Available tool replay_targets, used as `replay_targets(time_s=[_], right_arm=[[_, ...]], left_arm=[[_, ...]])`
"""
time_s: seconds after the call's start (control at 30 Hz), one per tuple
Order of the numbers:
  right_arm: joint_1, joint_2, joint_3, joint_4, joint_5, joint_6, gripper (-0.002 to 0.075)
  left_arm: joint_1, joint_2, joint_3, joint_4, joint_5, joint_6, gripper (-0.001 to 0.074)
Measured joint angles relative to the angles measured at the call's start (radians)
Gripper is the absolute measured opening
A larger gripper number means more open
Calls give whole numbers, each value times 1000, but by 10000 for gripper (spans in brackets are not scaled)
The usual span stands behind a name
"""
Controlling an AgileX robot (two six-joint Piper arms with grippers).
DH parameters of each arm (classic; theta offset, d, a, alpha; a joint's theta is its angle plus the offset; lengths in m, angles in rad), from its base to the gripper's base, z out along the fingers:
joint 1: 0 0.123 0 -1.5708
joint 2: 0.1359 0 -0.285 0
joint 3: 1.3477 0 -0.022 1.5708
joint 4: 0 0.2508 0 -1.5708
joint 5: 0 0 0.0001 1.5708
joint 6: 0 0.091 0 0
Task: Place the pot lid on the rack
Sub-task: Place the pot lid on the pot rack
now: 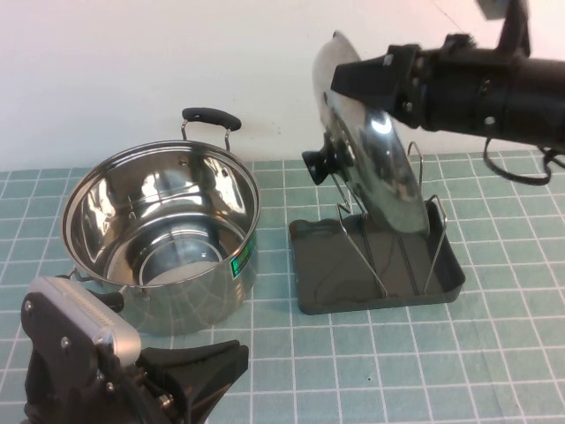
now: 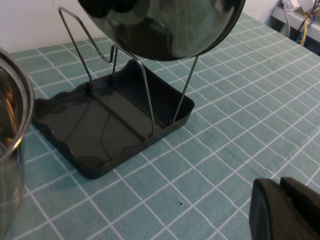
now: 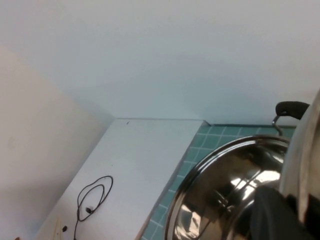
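Up above the tray, the right gripper [image 1: 375, 88] is clamped on the upper rim of the shiny domed pot lid [image 1: 375, 159], being lowered on edge into the rack [image 1: 380, 269]'s thin wire loops. Left of it stands the steel pot [image 1: 163, 238]; near that, the left gripper [image 1: 199, 380] rests low, fingers together

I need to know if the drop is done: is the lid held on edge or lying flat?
On edge: the lid, gripped by the right gripper, is still being lowered into the rack's wires. Left gripper idles near the pot.
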Motion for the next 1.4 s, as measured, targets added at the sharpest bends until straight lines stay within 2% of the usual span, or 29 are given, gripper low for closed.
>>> replay_targets(time_s=[0.7,0.83,1.0,1.27,1.4], right_arm=[[0,109,-6,18,-124,20,21],[0,124,-6,19,-124,-4,46],[0,142,-8,20,-104,-22,156],[-20,142,-12,24,-95,-88,459],[-67,142,-12,24,-61,-90,514]], left_arm=[[0,-1,2,0,6,0,1],[0,-1,2,0,6,0,1],[0,-1,2,0,6,-20,1],[0,-1,2,0,6,-44,1],[0,-1,2,2,6,-39,1]])
